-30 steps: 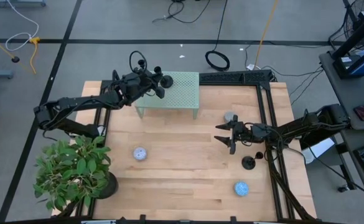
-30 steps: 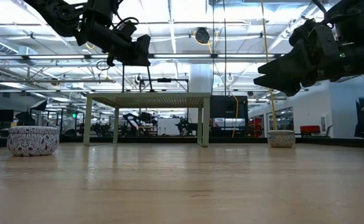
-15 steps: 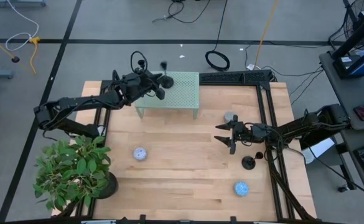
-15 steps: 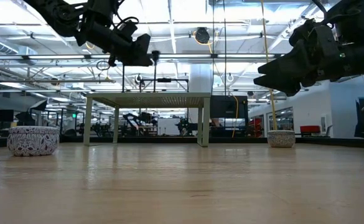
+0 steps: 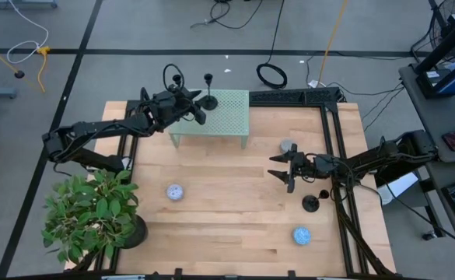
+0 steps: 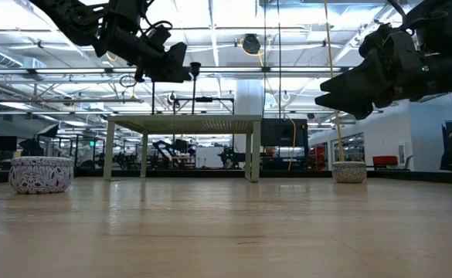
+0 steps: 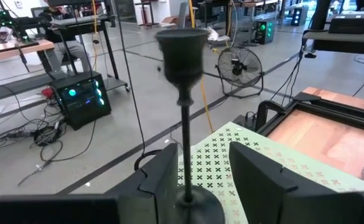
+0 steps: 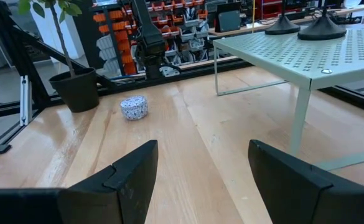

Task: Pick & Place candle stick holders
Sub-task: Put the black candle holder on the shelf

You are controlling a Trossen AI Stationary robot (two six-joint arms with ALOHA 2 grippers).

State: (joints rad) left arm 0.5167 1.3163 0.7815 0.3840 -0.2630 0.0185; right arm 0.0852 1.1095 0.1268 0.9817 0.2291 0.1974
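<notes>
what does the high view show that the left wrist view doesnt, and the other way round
Only the high view: the right hand open over the wood table, a second candle stick holder near it, and the potted plant.
Only the left wrist view: a lit computer on the floor, and the left hand with fingers apart either side of the stem.
Both: a candle stick holder upright on the green perforated table.

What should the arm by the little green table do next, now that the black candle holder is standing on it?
Probably draw the left pincer straight back. Its fingers stand apart on either side of the candle holder, which stands upright on the green table. Any sideways move could knock the thin stem.
</notes>
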